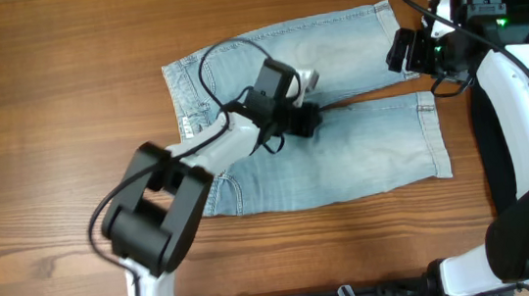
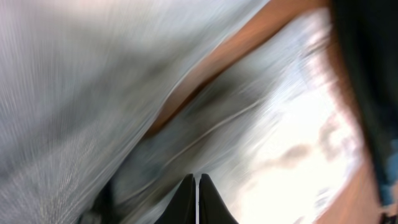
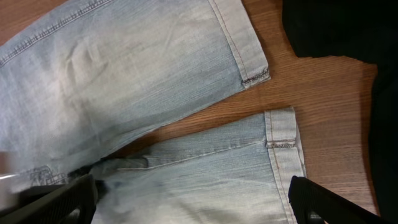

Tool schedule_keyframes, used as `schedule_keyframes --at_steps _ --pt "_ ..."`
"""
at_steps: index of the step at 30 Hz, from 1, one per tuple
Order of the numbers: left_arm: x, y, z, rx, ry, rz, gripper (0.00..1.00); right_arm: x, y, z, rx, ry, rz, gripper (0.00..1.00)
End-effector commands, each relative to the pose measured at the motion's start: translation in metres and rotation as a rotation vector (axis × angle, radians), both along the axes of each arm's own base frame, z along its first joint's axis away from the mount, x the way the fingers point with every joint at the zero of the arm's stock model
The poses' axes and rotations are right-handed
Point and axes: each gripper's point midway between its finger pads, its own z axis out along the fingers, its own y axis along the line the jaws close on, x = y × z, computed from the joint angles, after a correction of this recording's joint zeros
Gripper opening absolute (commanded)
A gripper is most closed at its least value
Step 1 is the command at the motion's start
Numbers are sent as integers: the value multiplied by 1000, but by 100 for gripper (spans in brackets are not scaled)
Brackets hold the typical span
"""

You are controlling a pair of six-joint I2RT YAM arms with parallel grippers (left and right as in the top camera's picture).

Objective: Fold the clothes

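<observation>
Seemingly sweeping over the shorts (image 1: 364, 157) at the crotch, left gripper (image 1: 309, 119) pressed together, right gripper (image 1: 402, 53) spread by a hem (image 1: 390, 18). Likely needing a hem pinch next.

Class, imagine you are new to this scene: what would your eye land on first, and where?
The light-blue denim shorts lie spread flat mid-table. The left gripper is moving, shut, at their crotch, while the right gripper hangs open by the leg hems, near a black garment.

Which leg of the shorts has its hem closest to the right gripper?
The far leg, at the top of the overhead view: its hem corner lies right beside the open right gripper. The near leg has its hem lower in that view, away from it.
</observation>
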Motion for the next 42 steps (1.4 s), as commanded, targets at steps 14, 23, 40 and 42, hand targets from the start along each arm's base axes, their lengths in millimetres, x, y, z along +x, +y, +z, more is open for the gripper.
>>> schedule_keyframes --at_steps 14,23,40,42 --pt "1 -24 -52 -20 19 -6 8 2 2 0 15 -1 5 99" --pt "23 -12 100 -138 -199 58 4 2 2 0 14 -1 6 100" --pt "-92 243 -62 565 623 481 9 12 2 5 11 -45 6 99" --pt "-94 262 -77 564 652 537 9 12 2 5 11 -45 6 100"
